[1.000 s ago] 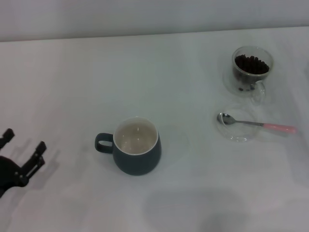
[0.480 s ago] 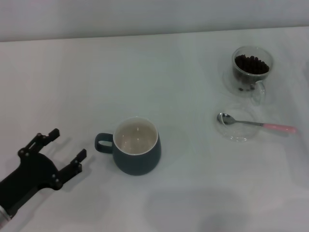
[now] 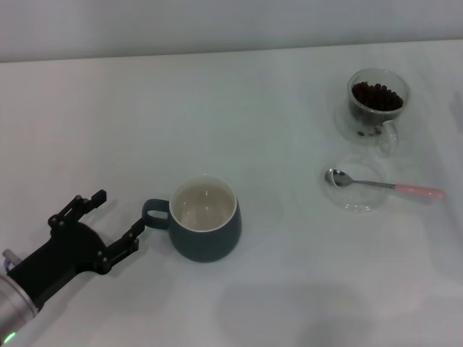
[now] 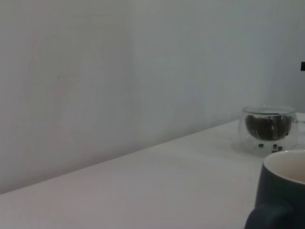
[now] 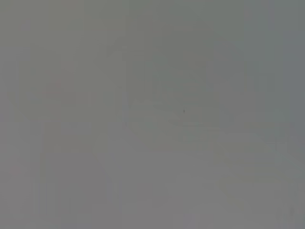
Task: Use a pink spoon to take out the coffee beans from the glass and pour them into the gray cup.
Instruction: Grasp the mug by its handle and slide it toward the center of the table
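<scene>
The gray cup (image 3: 206, 227) stands at the table's middle front, its loop handle pointing left; its inside is empty. My left gripper (image 3: 114, 217) is open, just left of that handle, one fingertip (image 3: 135, 232) nearly at it. The glass (image 3: 376, 108) with the coffee beans (image 3: 376, 95) stands at the far right. The pink spoon (image 3: 383, 186) lies in front of it, its bowl resting over a flat clear saucer (image 3: 356, 196), handle pointing right. The left wrist view shows the gray cup (image 4: 282, 191) close by and the glass (image 4: 269, 128) beyond. My right gripper is out of view.
The table is plain white (image 3: 253, 108) with a pale wall behind it (image 3: 217, 22). The right wrist view shows only a flat grey surface.
My left arm has come in from the front left edge toward the right, its open gripper now beside the gray cup's handle. Cup, glass and spoon have not moved.
</scene>
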